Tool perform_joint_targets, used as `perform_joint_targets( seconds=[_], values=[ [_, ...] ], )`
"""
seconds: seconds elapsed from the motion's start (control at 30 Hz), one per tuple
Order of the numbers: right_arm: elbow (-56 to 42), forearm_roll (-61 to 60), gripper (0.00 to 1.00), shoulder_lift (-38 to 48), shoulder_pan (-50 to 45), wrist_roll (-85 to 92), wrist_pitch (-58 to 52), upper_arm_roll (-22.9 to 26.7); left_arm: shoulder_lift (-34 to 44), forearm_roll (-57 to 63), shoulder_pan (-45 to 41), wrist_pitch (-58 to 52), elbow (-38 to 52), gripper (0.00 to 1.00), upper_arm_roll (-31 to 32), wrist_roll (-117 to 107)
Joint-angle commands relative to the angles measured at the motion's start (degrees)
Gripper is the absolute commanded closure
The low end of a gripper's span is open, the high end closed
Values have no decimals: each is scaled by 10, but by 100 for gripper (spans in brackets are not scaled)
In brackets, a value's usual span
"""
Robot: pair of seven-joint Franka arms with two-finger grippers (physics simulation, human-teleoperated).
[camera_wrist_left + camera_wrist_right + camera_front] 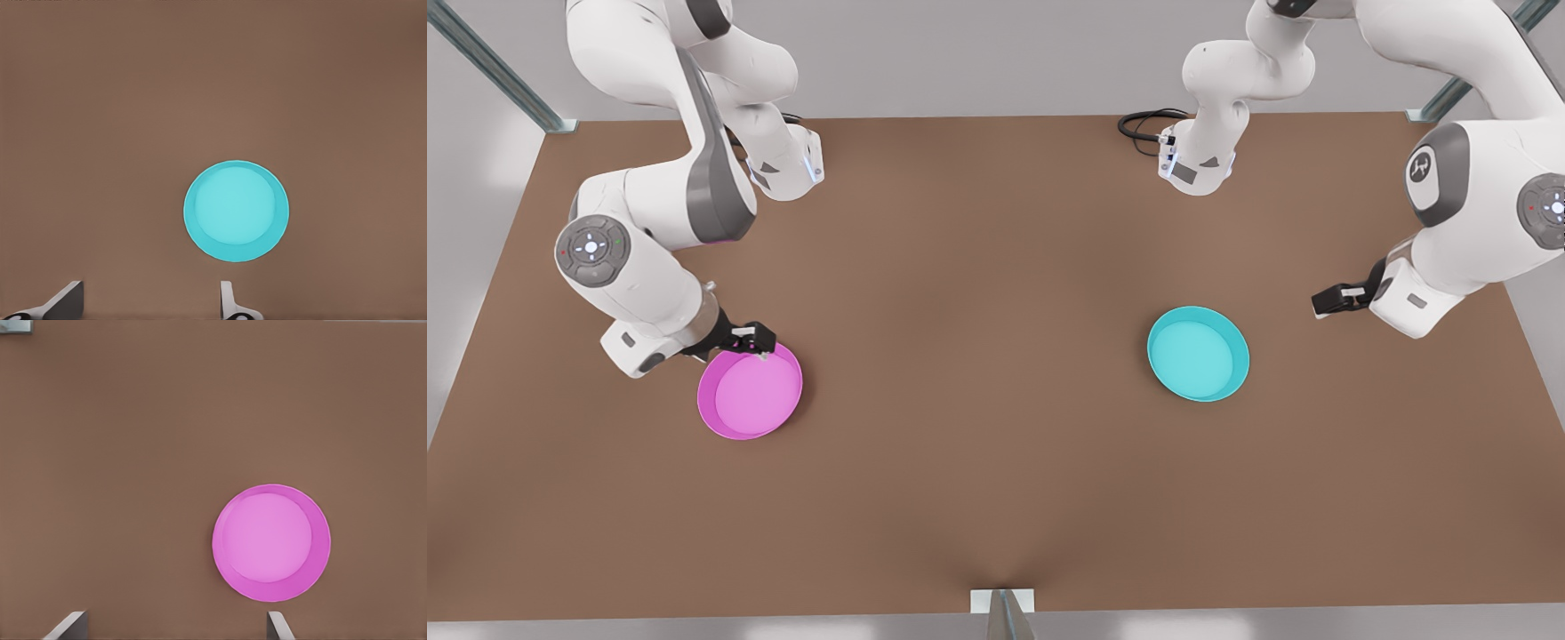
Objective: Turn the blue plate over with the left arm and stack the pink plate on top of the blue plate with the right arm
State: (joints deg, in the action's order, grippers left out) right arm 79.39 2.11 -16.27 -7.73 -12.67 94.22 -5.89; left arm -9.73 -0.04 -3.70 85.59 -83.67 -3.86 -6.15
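I see wide bare table [978, 462] between the plates, so room is not my worry. The blue plate [1198, 353] sits right of centre in the front view, the pink plate [750, 391] left of centre, well apart.

The left claw [1325, 302], released, hangs beside the blue plate; its low rim could slip during flipping. The right claw [754, 342], also released, is held above the table, short of the pink plate.
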Motion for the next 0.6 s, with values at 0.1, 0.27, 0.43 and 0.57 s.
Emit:
perform_joint_targets(
  seconds=[0.1, 0.27, 0.43, 0.57],
  values=[
    [-2, 3, 0, -1, -6, -2, 0, -1, -35, -11, 36, -41, -6, 0, 23, 31],
    [8, 0, 0, -17, -14, -2, -27, -1, -75, -104, 126, 127, -170, 0, 36, 237],
    [8, -1, 0, -16, -30, -2, -63, -2, -71, -215, 134, 358, -350, 0, 36, 322],
    [8, -11, 0, -16, -37, -4, -79, -2, -103, -259, 134, 363, -353, 0, 37, 350]
  ],
)
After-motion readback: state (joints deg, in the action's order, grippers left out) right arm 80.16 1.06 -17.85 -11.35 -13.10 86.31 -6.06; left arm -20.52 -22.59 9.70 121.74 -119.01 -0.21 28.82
